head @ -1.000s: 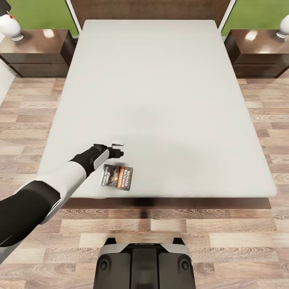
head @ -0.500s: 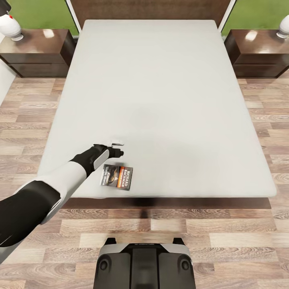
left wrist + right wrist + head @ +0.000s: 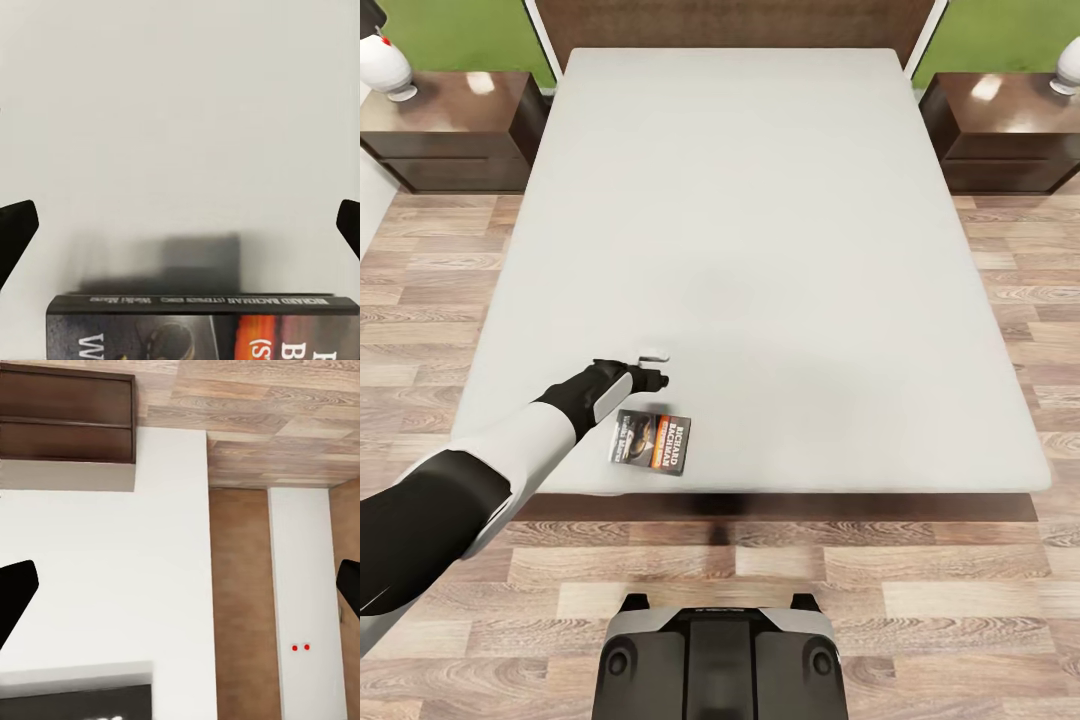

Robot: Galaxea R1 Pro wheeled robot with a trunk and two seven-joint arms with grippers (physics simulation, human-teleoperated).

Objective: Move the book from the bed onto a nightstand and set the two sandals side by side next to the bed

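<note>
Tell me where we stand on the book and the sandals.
Nothing looks finished yet. The book lies flat on the bed near its foot edge. In hand: the left gripper hovers over the mattress just beyond the book, fingers spread wide in the left wrist view, holding nothing. Left to do: grasp the book, carry it to a nightstand, then line up the sandals beside the bed.

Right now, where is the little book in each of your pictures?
Head view: the book lies flat near the foot edge of the bed, just beside the left claw.
Left wrist view: the book sits along the lower edge, spine facing the camera.
Right wrist view: I can't see it there.
Shared landmark: the light-grey mattress under the book.
</note>
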